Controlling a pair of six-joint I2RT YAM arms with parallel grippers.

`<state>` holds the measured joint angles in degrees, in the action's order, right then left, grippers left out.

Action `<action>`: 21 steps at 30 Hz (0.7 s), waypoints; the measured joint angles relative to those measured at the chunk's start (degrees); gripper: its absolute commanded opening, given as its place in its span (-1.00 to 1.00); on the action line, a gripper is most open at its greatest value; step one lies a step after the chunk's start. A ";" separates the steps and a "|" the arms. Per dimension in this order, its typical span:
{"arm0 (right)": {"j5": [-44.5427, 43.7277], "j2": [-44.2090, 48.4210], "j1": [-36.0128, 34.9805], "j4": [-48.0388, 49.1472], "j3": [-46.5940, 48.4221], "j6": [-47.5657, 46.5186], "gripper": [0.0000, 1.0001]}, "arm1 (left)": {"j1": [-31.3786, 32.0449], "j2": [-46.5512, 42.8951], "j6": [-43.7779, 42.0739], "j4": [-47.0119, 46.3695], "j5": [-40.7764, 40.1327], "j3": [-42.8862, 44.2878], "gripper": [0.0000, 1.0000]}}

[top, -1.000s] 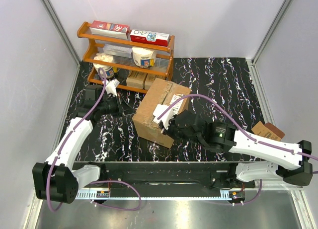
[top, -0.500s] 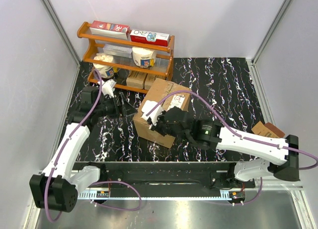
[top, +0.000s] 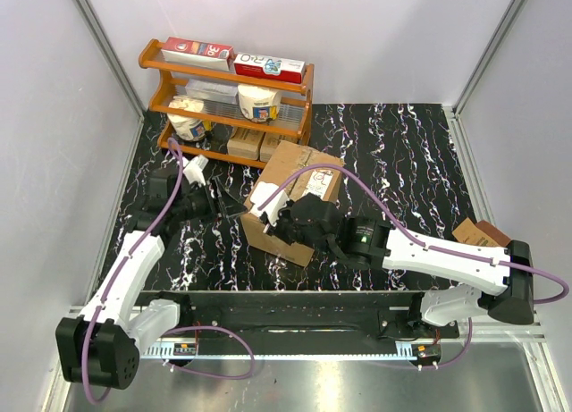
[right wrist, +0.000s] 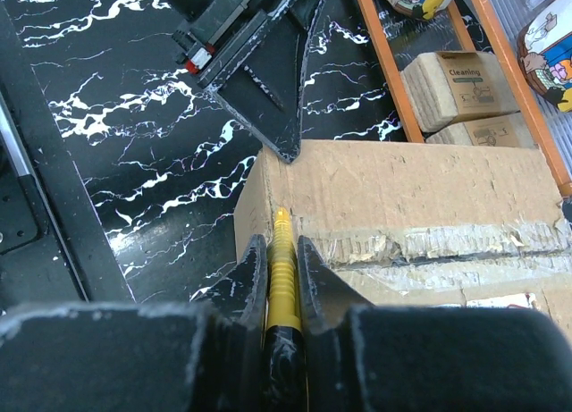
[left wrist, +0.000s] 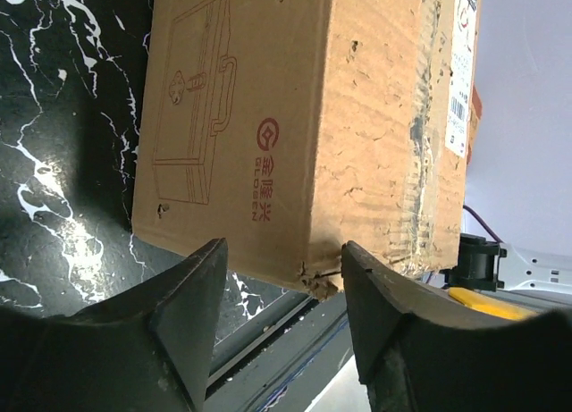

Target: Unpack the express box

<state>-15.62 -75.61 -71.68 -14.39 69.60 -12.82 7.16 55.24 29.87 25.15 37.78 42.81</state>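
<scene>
Right gripper (right wrist: 282, 244) jaws are pinched on a yellow cutter (right wrist: 282, 282), whose tip is laid on the top edge of the box (right wrist: 402, 184), near one corner and at the end of the taped seam (right wrist: 420, 242). Left gripper (left wrist: 281, 251) jaws are spread and nothing is held; a corner of the box is framed between them. The box is set mid-table (top: 402, 153), just in front of the wooden shelf (top: 223, 99), flaps shut and tape uncut.

Risks, as judged:
- The box could be shoved or spun across the table when the cutter is dragged, since it is not clamped by the left jaws.
- The cutter could be twisted in the pinch or skated off the edge, as only a thin shaft is gripped.
- Contents could be nicked if the tip is pressed too deep.
- The left finger sits close to the cutter's corner and could be struck.

Views:
- Tip is shown only by the right wrist view; overhead it is hidden under the arm.
- One left finger is shown there at the box corner, but touching or just off cannot be told.
- The printed side and the label (left wrist: 460, 72) edge are given by the left wrist view.
- Box against shelf is given overhead and by the right wrist view
</scene>
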 measured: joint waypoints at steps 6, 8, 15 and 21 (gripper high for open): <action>-0.02 0.00 0.00 0.00 -0.44 0.04 -1.00 | 0.00 1.44 2.51 -3.19 2.27 -0.98 0.11; -0.04 0.00 0.00 0.02 -0.44 0.04 -1.00 | 0.00 1.86 2.97 -3.98 2.69 -1.03 0.10; -0.04 0.00 0.00 0.00 -0.44 0.04 -1.00 | 0.00 4.15 3.39 -4.74 5.14 -0.96 -0.45; -0.35 0.00 0.00 0.00 -0.44 0.00 -1.00 | -0.28 4.59 1.55 -4.15 5.51 -0.39 -0.80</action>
<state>-15.97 -75.61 -71.68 -14.39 69.17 -12.82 6.87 59.83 31.42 20.99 43.29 42.41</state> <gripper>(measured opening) 0.167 0.183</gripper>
